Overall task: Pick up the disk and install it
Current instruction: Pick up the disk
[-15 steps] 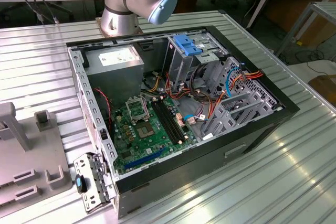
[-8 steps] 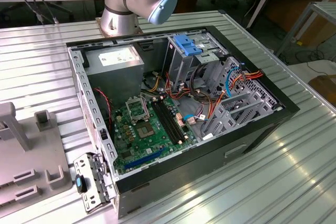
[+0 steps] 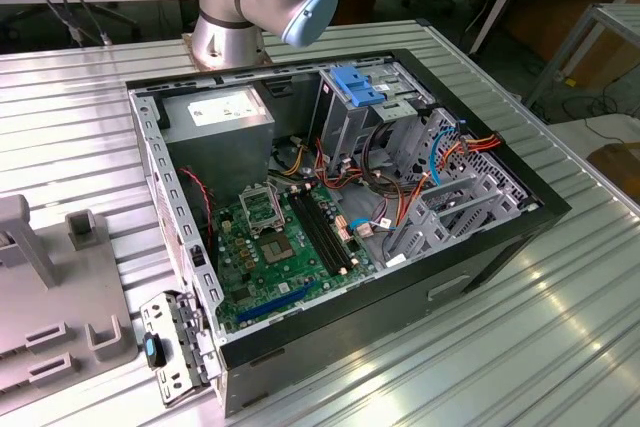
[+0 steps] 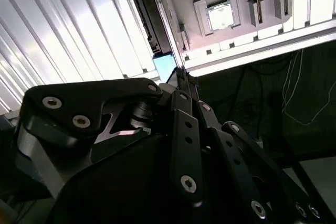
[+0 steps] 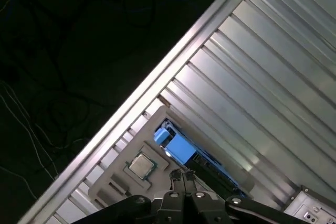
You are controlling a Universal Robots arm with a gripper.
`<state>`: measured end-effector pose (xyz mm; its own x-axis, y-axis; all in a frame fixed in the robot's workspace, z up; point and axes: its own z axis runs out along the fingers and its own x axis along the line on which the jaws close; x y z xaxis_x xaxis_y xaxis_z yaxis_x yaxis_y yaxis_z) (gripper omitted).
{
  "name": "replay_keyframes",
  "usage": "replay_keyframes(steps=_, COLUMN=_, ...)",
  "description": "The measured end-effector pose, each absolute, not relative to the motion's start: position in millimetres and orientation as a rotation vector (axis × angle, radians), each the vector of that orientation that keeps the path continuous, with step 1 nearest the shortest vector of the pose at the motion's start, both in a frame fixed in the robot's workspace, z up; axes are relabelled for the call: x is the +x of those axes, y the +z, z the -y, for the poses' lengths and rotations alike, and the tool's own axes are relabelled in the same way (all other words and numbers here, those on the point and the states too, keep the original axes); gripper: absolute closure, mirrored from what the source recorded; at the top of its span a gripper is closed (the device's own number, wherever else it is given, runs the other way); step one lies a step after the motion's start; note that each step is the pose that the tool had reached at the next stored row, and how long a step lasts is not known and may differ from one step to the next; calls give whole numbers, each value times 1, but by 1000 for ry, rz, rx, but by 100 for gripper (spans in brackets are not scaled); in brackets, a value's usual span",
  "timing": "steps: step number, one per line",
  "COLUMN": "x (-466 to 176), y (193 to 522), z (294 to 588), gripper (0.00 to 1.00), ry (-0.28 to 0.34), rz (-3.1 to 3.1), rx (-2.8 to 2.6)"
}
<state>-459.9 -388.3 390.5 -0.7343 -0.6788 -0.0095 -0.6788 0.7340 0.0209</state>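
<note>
The disk point(image 5: 178, 148) stands on edge in a slot of a grey fixture plate point(image 5: 113, 182); its bright blue carrier end faces up in the first wrist view. In the second wrist view the disk point(image 4: 149, 19) appears as a dark slab with blue at both ends. My gripper point(image 5: 184, 176) hangs above the disk, apart from it, with its fingertips together and nothing between them. The black linkage of the gripper point(image 4: 182, 74) is seen in the second wrist view. In the exterior view an open computer case point(image 3: 400, 297) lies on the ribbed metal table point(image 3: 560, 347).
A square processor chip point(image 5: 140, 166) sits in a pocket of the fixture beside the disk. Inside the case, a blue bracket point(image 3: 355, 84) tops an upright metal cage, with a green board point(image 3: 280, 247) and cables nearby. The arm base point(image 3: 230, 17) stands behind the case. Past the table edge is dark floor.
</note>
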Motion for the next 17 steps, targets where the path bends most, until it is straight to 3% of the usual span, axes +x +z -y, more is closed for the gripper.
replay_keyframes(steps=17, x=-460, y=390, z=388, gripper=89, ry=36, rz=-2691, rx=-1627)
